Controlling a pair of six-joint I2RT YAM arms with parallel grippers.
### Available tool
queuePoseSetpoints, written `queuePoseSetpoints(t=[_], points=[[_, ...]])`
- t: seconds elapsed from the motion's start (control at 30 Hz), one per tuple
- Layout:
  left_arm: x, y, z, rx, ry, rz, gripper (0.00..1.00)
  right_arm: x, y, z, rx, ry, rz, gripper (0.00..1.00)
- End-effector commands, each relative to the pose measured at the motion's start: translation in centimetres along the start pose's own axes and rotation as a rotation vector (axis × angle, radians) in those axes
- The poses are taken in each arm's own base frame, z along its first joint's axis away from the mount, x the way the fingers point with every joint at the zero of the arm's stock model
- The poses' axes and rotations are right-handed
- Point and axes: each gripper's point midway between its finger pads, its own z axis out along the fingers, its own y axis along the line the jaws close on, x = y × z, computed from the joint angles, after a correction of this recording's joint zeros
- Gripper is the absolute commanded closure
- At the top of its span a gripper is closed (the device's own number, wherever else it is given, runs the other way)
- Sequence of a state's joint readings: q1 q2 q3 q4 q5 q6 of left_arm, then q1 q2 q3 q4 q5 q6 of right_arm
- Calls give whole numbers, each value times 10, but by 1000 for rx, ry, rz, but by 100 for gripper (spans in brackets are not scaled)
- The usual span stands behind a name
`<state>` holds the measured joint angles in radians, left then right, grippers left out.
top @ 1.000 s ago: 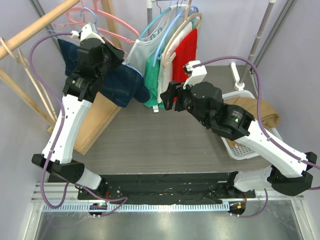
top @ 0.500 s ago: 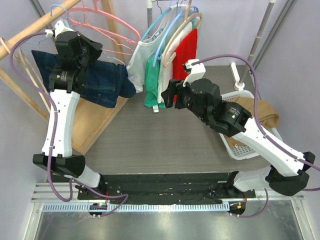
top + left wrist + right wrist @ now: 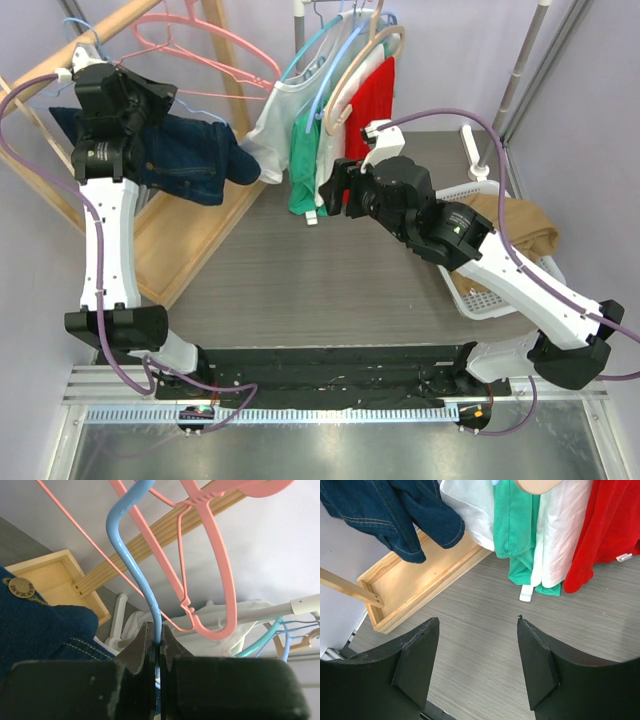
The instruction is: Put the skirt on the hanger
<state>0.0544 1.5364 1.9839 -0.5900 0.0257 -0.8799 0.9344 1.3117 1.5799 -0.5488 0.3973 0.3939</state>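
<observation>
A dark blue denim skirt point(image 3: 190, 158) hangs on a light blue hanger point(image 3: 135, 565), whose hook point(image 3: 82, 33) shows at the wooden rail point(image 3: 70, 58) at the far left. My left gripper point(image 3: 159, 645) is shut on the blue hanger's neck, high by that rail. The skirt also shows in the left wrist view point(image 3: 35, 625) and in the right wrist view point(image 3: 390, 510). My right gripper point(image 3: 477, 630) is open and empty above the middle of the table, apart from the skirt.
Pink hangers point(image 3: 190, 35) hang on the wooden rail beside the blue one. A wooden base tray point(image 3: 420, 580) lies under the skirt. White, green and red garments point(image 3: 330, 130) hang on a rack at the back. A white basket point(image 3: 480, 290) with tan cloth stands at the right.
My left gripper has carried the hanger and skirt up and to the left, toward the wooden rail. My right gripper has stayed open and barely moved.
</observation>
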Motion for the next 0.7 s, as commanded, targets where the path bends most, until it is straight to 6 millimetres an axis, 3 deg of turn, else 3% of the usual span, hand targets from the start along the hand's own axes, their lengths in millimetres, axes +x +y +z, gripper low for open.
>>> queuePoseSetpoints(t=[0.0,0.13,0.2,0.23,0.33,0.47,0.67], points=[[-21,-28,-11,131,-58,-2,100,-8,6,5,-20,-29,34,31],[-12,-19,-15,119,-43,-9,97,-6,6,8,-21,-23,42,32],[-12,-22,-24,128,-43,-10,82,-5,5,9,-19,-21,43,31],[-11,-21,-27,124,-40,-10,65,-6,6,7,-21,-23,47,31],[-12,-24,-42,139,-44,-10,40,-6,5,8,-18,-23,53,32],[-11,-24,-59,143,-51,-1,30,-4,3,10,-13,-18,68,31],[-8,-27,-83,154,-47,22,28,1,0,11,-5,-8,88,31]])
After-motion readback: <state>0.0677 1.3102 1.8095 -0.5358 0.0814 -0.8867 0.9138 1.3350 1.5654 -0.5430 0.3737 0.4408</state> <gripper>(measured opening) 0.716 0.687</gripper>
